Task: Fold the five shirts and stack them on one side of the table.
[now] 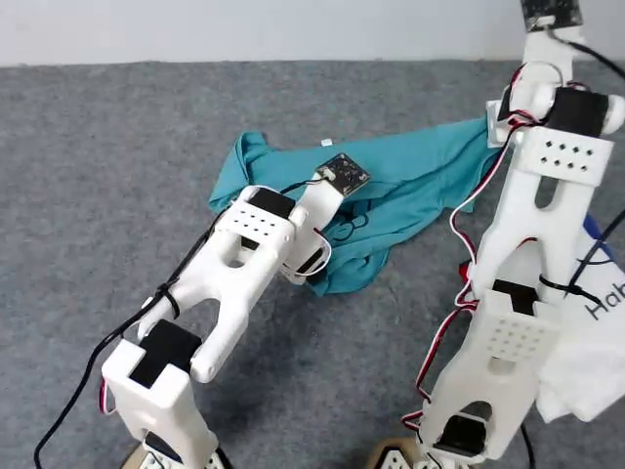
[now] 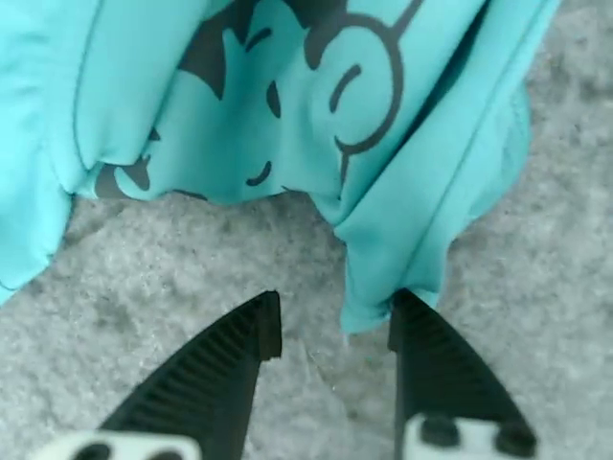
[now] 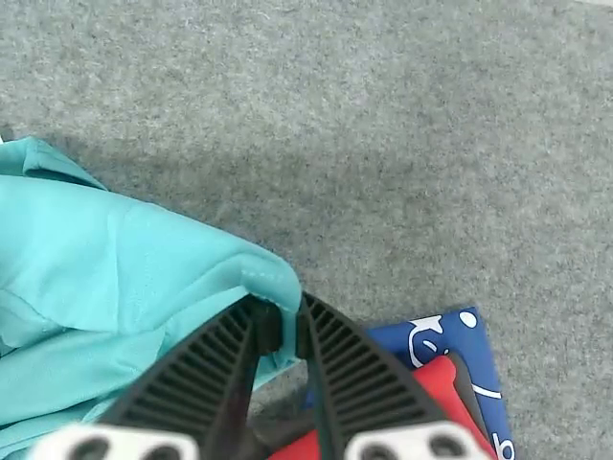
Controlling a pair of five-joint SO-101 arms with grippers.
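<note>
We see the right fingers [image 3: 251, 331] pinched shut on a folded edge of the teal shirt [image 3: 115, 278]; the left fingers [image 2: 239, 340] stand half open, one tip against a shirt corner, gripping nothing. The high view hides both pairs behind the arms and shows the shirt crumpled mid-bench [image 1: 98, 147]; the right wrist view adds a blue shirt [image 3: 442, 324] and a red shirt [image 3: 436, 379], both cut off.

grey table [image 1: 117, 147] bears teal shirt [image 1: 410, 186], white shirt [image 1: 591, 376].

The right tool [image 3: 280, 322] pinches a fold of the teal shirt [image 3: 105, 278].
</note>
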